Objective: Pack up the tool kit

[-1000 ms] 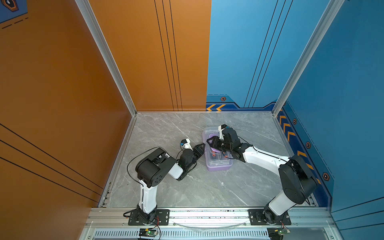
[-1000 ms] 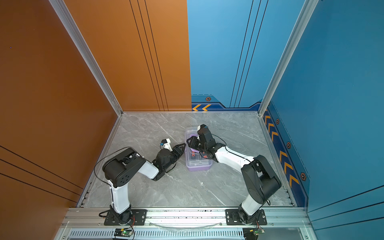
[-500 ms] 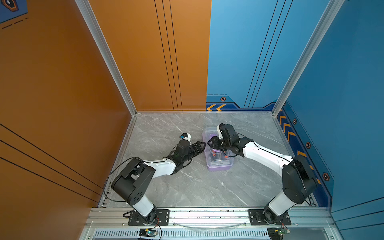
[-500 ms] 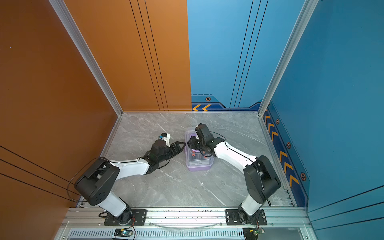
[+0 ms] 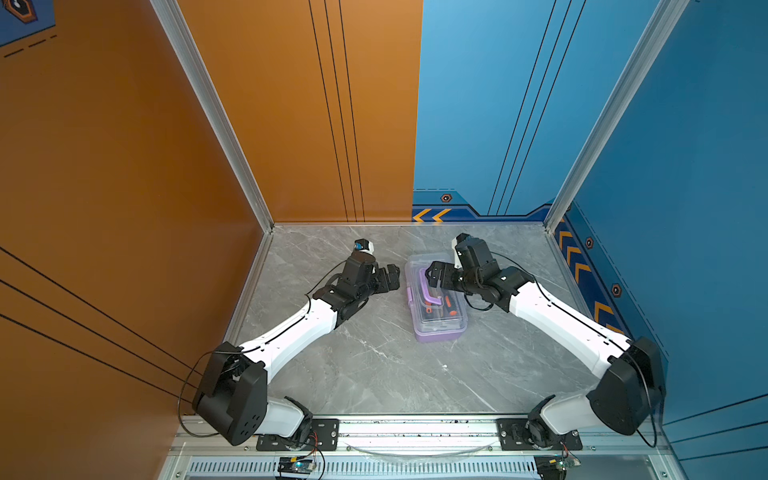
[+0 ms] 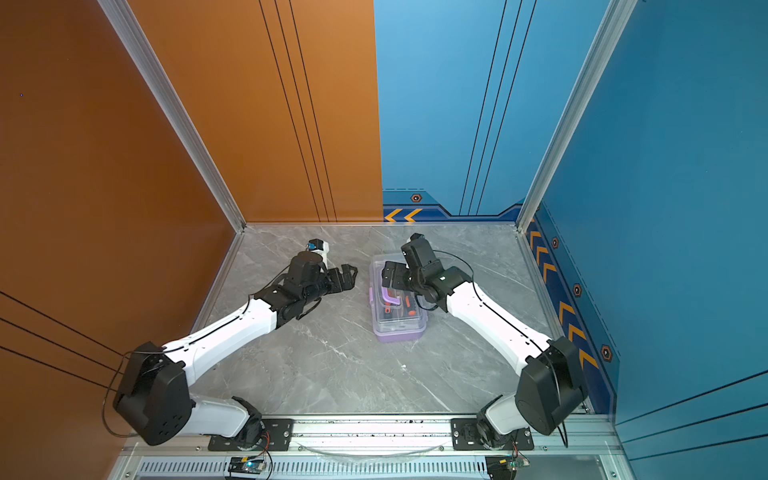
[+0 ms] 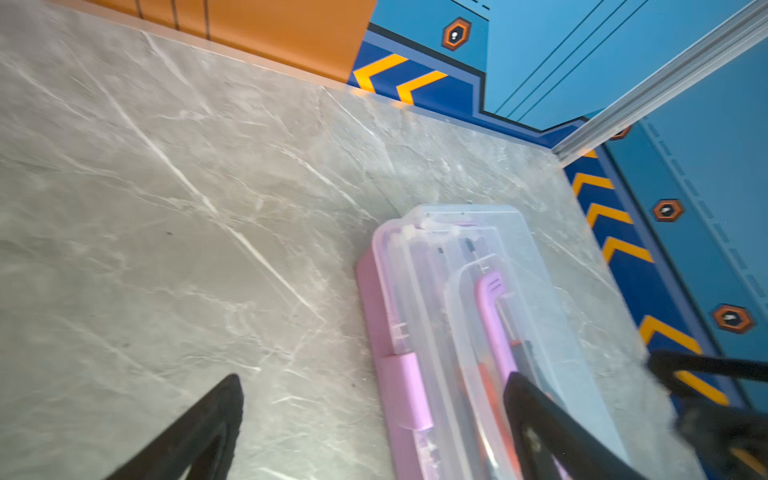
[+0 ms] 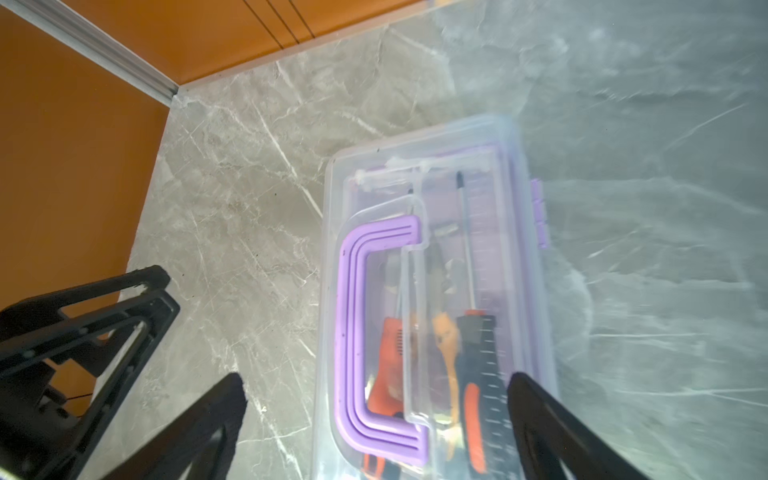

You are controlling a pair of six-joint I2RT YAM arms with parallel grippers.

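1. A single container is carried by the grey marble table (image 5: 374, 374). It is placed toward the back and right of the middle in both top views.
2. The lilac case (image 5: 441, 334) is laid flat. Its long axis is run from the front rail toward the back wall, with the near end set slightly to the right.
3. The case is covered by the clear lid (image 8: 528, 291). The purple handle (image 8: 353, 332) is folded flat on the lid, along the long side facing the left arm.
4. Tools are seen through the lid, laid lengthwise: a black-and-orange screwdriver (image 8: 478, 365), an orange-handled tool (image 8: 390, 349) and the yellow grips of pliers (image 8: 444, 336). The handles are pointed at the near end and the shafts at the back wall.
5. The right gripper (image 5: 435, 275) is held over the far end of the case, with its jaws spread wide and nothing gripped.
6. The left gripper (image 5: 391, 277) is held just beside the case's left side, apart from it, with its jaws spread wide and empty.
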